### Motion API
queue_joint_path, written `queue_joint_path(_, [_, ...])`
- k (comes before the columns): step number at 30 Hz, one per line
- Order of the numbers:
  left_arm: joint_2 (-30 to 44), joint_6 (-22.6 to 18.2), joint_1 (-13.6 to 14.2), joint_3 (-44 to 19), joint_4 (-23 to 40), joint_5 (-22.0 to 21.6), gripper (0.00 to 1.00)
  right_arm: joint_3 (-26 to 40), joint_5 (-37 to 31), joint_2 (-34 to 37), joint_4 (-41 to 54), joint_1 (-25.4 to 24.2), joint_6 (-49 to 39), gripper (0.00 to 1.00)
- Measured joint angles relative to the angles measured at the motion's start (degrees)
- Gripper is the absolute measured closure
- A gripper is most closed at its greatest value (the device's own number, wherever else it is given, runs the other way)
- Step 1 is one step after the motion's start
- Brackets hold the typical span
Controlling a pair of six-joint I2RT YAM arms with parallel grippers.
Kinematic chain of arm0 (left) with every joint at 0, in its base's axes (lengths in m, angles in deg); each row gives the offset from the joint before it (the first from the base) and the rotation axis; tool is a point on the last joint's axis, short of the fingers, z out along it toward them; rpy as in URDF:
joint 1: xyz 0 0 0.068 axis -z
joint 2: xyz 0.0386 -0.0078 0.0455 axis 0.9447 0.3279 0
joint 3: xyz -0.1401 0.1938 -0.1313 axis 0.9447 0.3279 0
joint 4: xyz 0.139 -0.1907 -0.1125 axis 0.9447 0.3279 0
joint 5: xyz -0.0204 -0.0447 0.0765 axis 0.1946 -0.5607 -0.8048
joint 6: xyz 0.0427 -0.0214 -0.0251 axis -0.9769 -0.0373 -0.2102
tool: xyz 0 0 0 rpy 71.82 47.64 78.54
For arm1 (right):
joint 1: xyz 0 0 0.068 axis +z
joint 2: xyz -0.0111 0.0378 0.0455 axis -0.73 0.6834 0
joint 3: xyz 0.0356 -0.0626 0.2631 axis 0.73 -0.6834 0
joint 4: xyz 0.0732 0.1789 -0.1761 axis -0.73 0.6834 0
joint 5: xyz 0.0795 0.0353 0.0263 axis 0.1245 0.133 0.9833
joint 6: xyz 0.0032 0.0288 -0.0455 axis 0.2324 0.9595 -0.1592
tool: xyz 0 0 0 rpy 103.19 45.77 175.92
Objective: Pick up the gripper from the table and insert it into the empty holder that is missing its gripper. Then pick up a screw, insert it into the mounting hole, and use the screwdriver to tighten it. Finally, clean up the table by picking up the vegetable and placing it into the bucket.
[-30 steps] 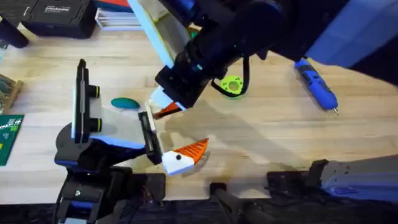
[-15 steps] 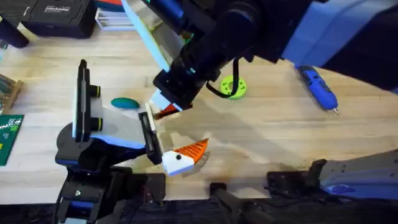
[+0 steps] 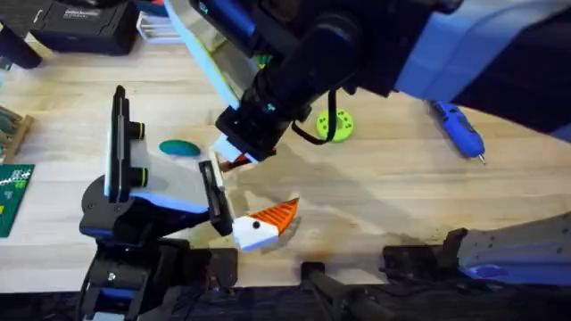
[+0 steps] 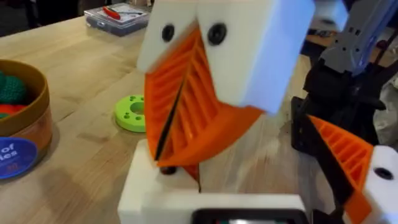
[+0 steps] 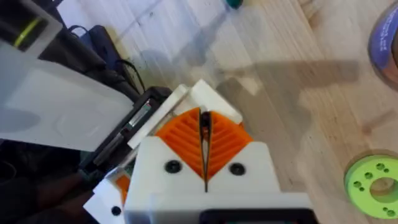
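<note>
Your right gripper (image 3: 234,157), white with orange ribbed pads, has crept a touch toward the lower left over the last second. It now sits centre-left of the overhead frame, right over the black-and-white holder bracket (image 5: 134,126). Its pads are pressed together; whether they pinch anything, I cannot tell.

That arm's cable still hangs over part of the lime-green round disc (image 3: 335,125). So you're fine-aligning at the holder, by my reading, and the fitting step isn't finished.

Your left gripper (image 3: 260,225) hasn't budged, low centre; its state I cannot tell.

The bright blue pen-shaped screwdriver (image 3: 455,127) lies untouched at the right, the flat teal-green oval vegetable (image 3: 180,148) at the left. The yellow-orange bucket (image 4: 25,146) waits at the left edge of the left wrist view.
</note>
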Motion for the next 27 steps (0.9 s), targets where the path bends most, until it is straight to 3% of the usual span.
queue_joint_path(6, [0.00, 0.24, 0.00, 0.00, 0.01, 0.00, 0.015, 0.04, 0.00, 0.07, 0.02, 0.00, 0.02, 0.992])
queue_joint_path(8, [0.00, 0.24, 0.00, 0.00, 0.00, -0.14, 0.015, 0.04, 0.04, 0.07, 0.14, 0.00, 0.02, 0.903])
queue_joint_path(10, [0.00, 0.29, 0.00, 0.00, 0.00, -0.35, 0.015, 0.06, 0.26, 0.07, 0.34, -0.02, 0.12, 0.679])
queue_joint_path(14, [-0.02, 0.39, -0.04, 0.02, -0.18, -0.37, 0.015, 0.33, -0.25, -0.09, 0.70, -0.65, -0.03, 0.097])
queue_joint_path(15, [0.00, 0.24, -0.07, 0.02, -0.25, -0.36, 0.015, 0.33, -0.38, -0.13, 0.87, -1.28, -0.21, 0.033])
queue_joint_path(22, [-0.02, 0.00, -0.04, 0.02, -0.61, -0.04, 0.015, 0.33, -0.37, -1.56, 2.59, -4.96, -0.21, 0.009])
queue_joint_path(27, [0.00, -0.15, -0.04, 0.02, -0.61, 0.04, 0.015, 0.33, -0.37, -7.37, 7.69, -10.59, -1.23, 0.009])
